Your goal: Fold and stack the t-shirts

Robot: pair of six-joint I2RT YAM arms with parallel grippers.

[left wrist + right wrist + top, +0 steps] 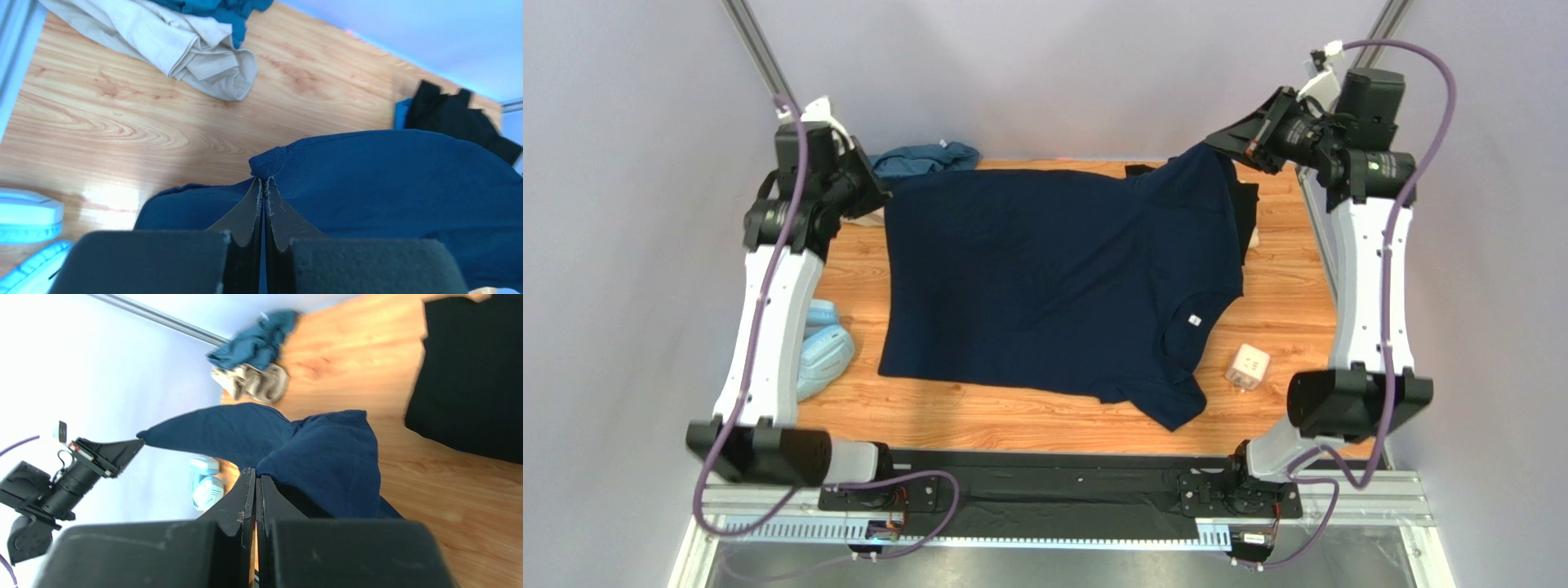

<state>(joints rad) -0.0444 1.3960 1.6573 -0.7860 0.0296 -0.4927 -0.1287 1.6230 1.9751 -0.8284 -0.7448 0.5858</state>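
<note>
The navy t-shirt hangs spread above the tabletop, its long axis running left to right in the top view: hem at the left, collar and sleeves at the right. Its far edge is raised. The left tool is clenched on the upper-left hem corner, and the right tool is clenched on the upper-right sleeve. The rest of the cloth drapes from both tools toward the bottom of the frame, so any fold would likely carry that edge downward.

The black t-shirt lies partly under the navy one, while the teal t-shirt and tan t-shirt are bunched together at the upper left.

A white neck tag shows in the collar, too small to tell whether it bears any writing.
</note>
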